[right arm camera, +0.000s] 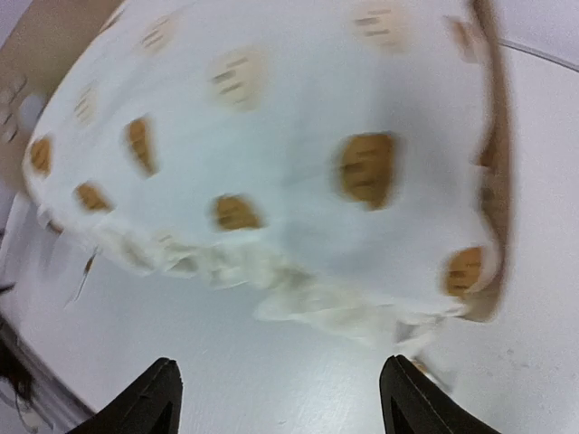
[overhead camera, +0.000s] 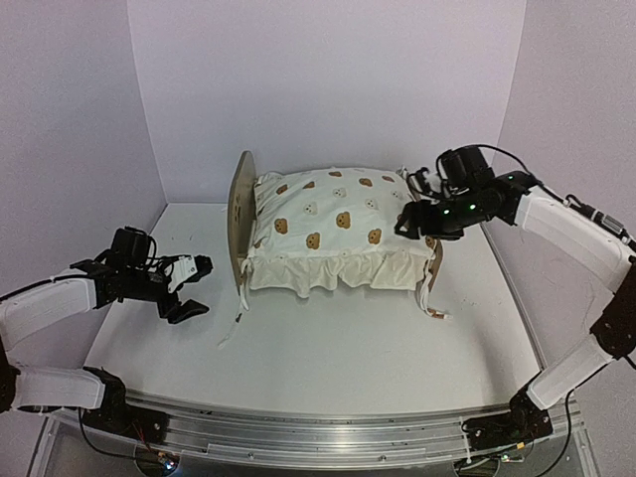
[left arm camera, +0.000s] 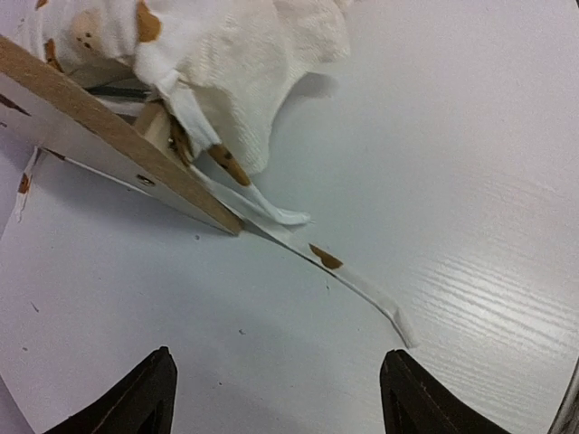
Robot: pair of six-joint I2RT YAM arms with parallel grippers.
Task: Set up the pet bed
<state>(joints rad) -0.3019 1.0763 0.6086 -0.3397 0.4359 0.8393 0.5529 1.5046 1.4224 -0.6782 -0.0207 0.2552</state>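
Cream-topped pet bed (overhead camera: 333, 231) sits mid-table, long axis running left to right. Right gripper (overhead camera: 410, 221), spread and empty, is the nearer, at its right end; left gripper (overhead camera: 199, 286), likewise empty, stands off left.

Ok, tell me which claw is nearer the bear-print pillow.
Right. The right claw hangs open just beside the pillow's right end. The left claw, also open, sits over the table well left of the wooden end board, apart from the bedding.
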